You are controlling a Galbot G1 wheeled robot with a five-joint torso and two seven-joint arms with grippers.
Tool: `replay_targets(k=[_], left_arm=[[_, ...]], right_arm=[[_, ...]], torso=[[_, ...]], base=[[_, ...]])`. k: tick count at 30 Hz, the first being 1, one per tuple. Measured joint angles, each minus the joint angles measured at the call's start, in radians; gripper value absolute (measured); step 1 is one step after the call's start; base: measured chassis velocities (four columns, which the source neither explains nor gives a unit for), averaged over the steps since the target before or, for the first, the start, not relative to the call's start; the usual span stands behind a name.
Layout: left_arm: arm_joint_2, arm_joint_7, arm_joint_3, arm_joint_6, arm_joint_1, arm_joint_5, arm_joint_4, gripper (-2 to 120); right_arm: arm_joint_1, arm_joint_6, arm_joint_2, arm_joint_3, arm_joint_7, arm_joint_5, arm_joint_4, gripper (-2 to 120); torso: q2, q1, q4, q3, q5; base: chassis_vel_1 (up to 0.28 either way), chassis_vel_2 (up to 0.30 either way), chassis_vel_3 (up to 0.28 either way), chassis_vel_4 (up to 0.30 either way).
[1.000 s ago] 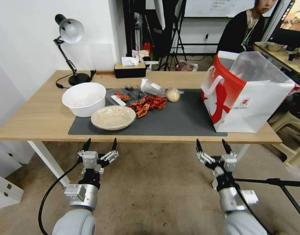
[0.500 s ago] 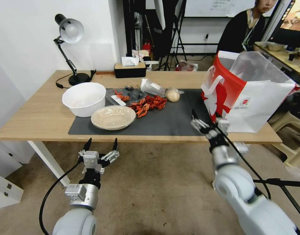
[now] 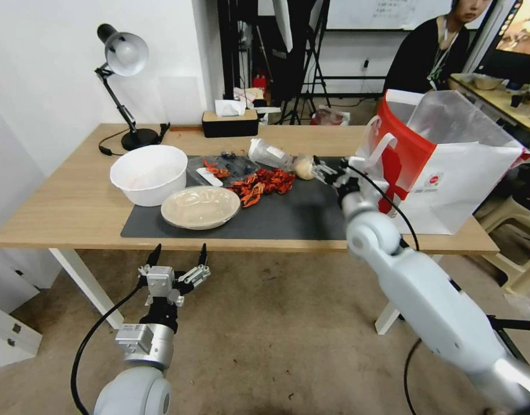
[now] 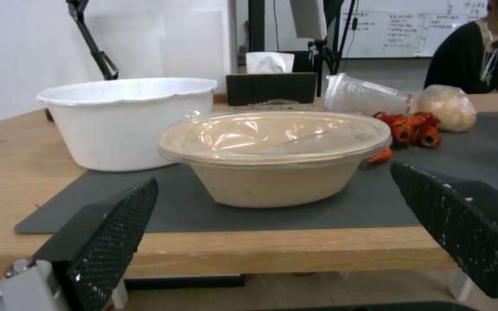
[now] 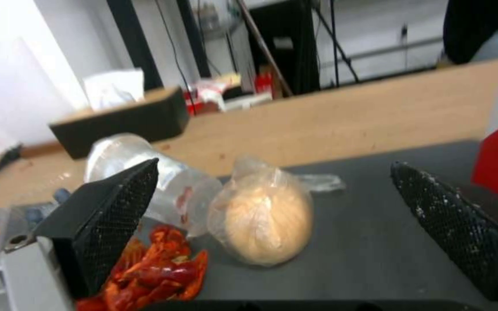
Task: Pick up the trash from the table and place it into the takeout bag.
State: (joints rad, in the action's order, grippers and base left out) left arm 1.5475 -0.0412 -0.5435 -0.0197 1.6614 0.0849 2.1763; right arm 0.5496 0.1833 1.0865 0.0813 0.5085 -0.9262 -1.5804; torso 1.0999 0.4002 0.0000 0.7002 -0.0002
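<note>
Reaching out over the dark grey mat [image 3: 288, 216], the right gripper [image 3: 324, 171] now sits just beside the wrapped pale bun in its clear plastic film [image 3: 304, 168], its jaws spread wide and holding nothing. In the right wrist view the bun [image 5: 263, 224] lies on the mat between the two black textured fingers [image 5: 116, 211], centred but not yet touched. A second ago this gripper hung in front of the near edge of the light wood tabletop [image 3: 57, 207]; half a second ago it had moved in over the edge near the boxy white-and-red takeout bag [image 3: 426, 167]; now the arm stretches across the mat. I judge this as the approach to a first grasp, with the bun as its target.

Nothing on the tabletop has moved: the heap of red crayfish shells [image 3: 260, 184], the clear plastic cup lying on its side [image 3: 269, 153], the shallow beige bowl with its film cover [image 3: 200, 207] and the white tub [image 3: 148, 173] sit as before. The left gripper [image 3: 177, 266] stays parked in front of the tabletop's front edge, jaws wide and empty.
</note>
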Motion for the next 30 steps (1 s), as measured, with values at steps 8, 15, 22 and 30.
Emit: replay_targets(k=[8,15,22,30], left_arm=[[-0.004,0.002,-0.009,-0.004,0.001,0.004,-0.002,100],[-0.007,0.004,-0.010,-0.010,-0.001,0.006,-0.009,100],[-0.010,0.006,-0.016,-0.016,-0.003,0.006,-0.015,100],[-0.012,0.008,-0.019,-0.020,-0.005,0.007,-0.019,100]], right_arm=[[-0.129,0.078,0.061,0.049,0.025,-0.065,0.154,100],[-0.199,0.131,0.097,0.077,0.029,-0.079,0.248,100],[-0.242,0.178,0.128,0.095,0.030,-0.086,0.323,99],[-0.258,0.217,0.162,0.096,0.033,-0.083,0.384,81]], torso=[[0.000,0.000,0.0000,0.000,0.0000],[0.000,0.000,0.0000,0.000,0.0003],[0.000,0.000,-0.0002,0.000,0.0001],[0.000,0.000,-0.0002,0.000,0.0001]], base=[[0.000,0.000,0.000,0.000],[0.000,0.000,0.000,0.000],[0.000,0.000,0.000,0.000],[0.000,0.000,0.000,0.000]])
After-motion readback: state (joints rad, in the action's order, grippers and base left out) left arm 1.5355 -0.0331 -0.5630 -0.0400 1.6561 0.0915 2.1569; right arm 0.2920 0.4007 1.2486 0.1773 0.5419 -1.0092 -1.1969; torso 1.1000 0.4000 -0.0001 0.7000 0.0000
